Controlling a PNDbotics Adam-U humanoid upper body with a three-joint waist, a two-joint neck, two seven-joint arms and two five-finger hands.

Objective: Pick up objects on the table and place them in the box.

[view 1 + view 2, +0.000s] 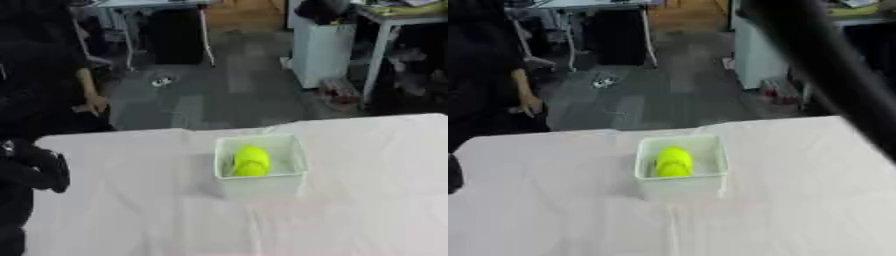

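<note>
Now the white-covered surface (pixel 131 210) carries a small white box (pixel 260 186) standing upright near its middle, its open top facing up. Inside the box lies a bright yellow-green object (pixel 251 161), rounded and somewhat elongated, resting against the box's far left inner side; what exactly it is cannot be made out beyond its colour and shape.

At the left edge of the left eye view, the robot's left hand (pixel 42 170) shows as a dark, blurred mass hanging above the near left part of the surface. It is well apart from the box and touches neither the box nor the yellow-green object, which lies off to its right. Whether its fingers are spread or curled cannot be told from either view.

In the right eye view a thick black arm (pixel 833 70) crosses the upper right corner as a diagonal bar, running down toward the right edge, above and to the right of the box. The right hand itself does not show in either view.
</note>
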